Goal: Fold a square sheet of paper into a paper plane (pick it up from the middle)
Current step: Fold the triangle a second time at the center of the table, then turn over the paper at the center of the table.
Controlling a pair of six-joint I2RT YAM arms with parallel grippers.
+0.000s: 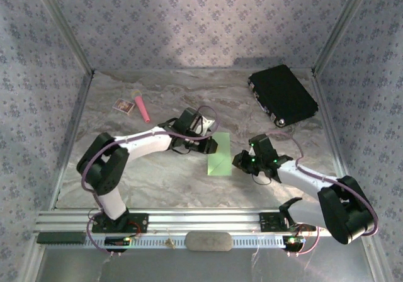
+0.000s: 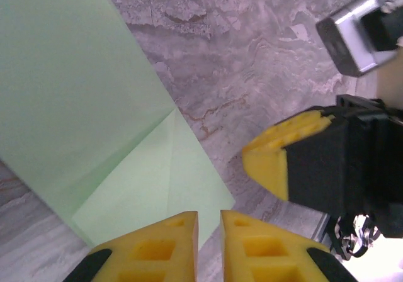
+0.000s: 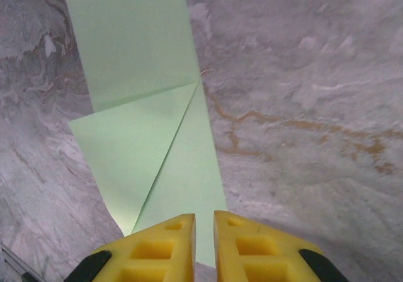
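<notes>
Paper [image 1: 218, 154], creased, lies between left gripper [image 2: 209, 218] and right gripper [image 3: 203, 218], both slightly parted.

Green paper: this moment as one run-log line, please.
paper: on table, one end folded | left gripper: slightly open, at paper | right gripper: same

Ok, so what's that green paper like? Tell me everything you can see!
The green paper is thin, plain, pale lime, lying flat on the marbled table between the two arms. It's already partly folded: a long strip with a triangular flap creased over at one end. The creases look sharp. The left tool and right tool hang close over its edges, jaws slightly apart, seemingly not pinching it.
</notes>
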